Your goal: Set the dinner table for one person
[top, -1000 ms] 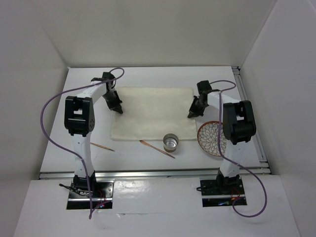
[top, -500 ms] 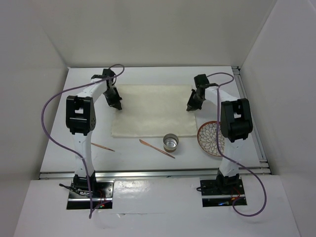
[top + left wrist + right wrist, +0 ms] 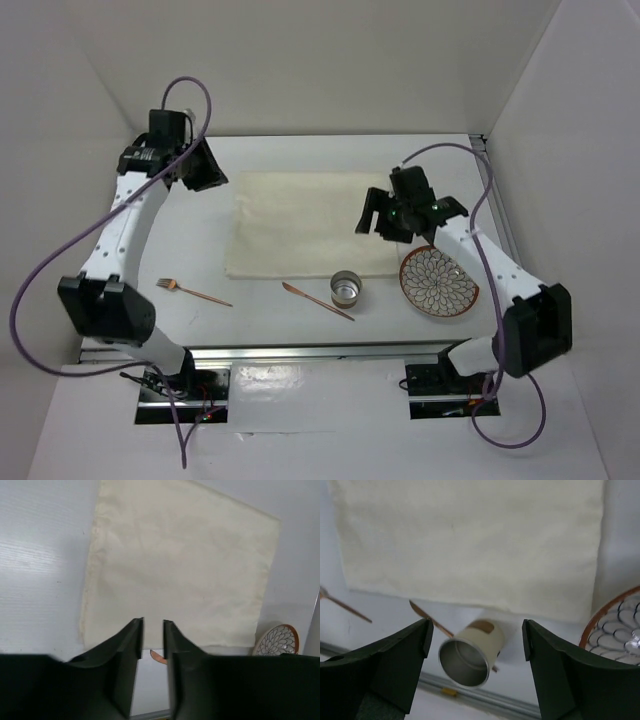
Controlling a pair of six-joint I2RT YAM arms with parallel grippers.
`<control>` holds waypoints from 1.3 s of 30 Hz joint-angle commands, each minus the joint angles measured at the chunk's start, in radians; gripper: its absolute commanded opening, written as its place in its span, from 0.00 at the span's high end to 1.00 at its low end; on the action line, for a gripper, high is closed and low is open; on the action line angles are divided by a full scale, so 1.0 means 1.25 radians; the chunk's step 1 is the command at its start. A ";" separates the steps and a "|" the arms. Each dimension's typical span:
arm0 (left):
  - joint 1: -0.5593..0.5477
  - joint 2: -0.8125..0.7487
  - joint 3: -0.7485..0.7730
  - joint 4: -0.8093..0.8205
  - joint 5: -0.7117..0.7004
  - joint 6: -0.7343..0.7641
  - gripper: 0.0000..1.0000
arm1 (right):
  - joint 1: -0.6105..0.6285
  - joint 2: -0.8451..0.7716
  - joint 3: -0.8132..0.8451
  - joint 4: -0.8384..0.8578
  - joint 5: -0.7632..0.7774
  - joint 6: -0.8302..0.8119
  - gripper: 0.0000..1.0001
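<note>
The dinner table (image 3: 200, 250) is a white top with metal rails. A cream cloth placemat (image 3: 310, 225) lies flat on its middle. My left gripper (image 3: 205, 170) hovers past the mat's far-left corner. In the left wrist view its fingers (image 3: 153, 622) stand a narrow gap apart with nothing between them, above the placemat (image 3: 180, 565). My right gripper (image 3: 378, 222) hangs over the mat's right edge. In the right wrist view it (image 3: 476, 625) is wide open and empty, and the metal cup (image 3: 470, 652) shows below it.
A metal cup (image 3: 347, 288) stands at the mat's near edge. A patterned plate (image 3: 438, 282) lies to its right, a copper knife (image 3: 318, 301) to its left, and a copper fork (image 3: 190, 292) further left. A metal rail (image 3: 300, 350) runs along the near edge.
Both grippers have let go of the placemat's side edges and opened. The left arm swung up toward the far left; the right arm drew back and rose over the mat's right edge.
</note>
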 commanded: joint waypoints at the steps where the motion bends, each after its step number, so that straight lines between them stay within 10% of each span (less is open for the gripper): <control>1: -0.012 -0.090 -0.093 0.057 0.044 0.014 0.62 | 0.055 -0.102 -0.104 -0.053 0.025 0.055 0.15; 4: -0.035 -0.172 -0.174 0.100 0.073 0.047 0.36 | 0.087 -0.147 -0.137 -0.053 0.017 0.073 0.08; 18: -0.083 -0.237 -0.229 0.087 0.058 0.071 0.34 | 0.226 -0.046 -0.146 -0.079 0.107 0.096 0.10; 29: -0.098 -0.215 -0.237 0.079 0.051 0.071 0.37 | 0.226 -0.008 -0.200 -0.022 0.097 0.130 0.57; 33: -0.098 -0.207 -0.217 0.079 0.051 0.071 0.37 | 0.226 -0.008 -0.105 -0.087 0.134 0.116 0.98; 39: -0.098 -0.199 -0.168 0.062 0.051 0.079 0.37 | 0.171 0.048 0.172 -0.194 0.253 0.031 1.00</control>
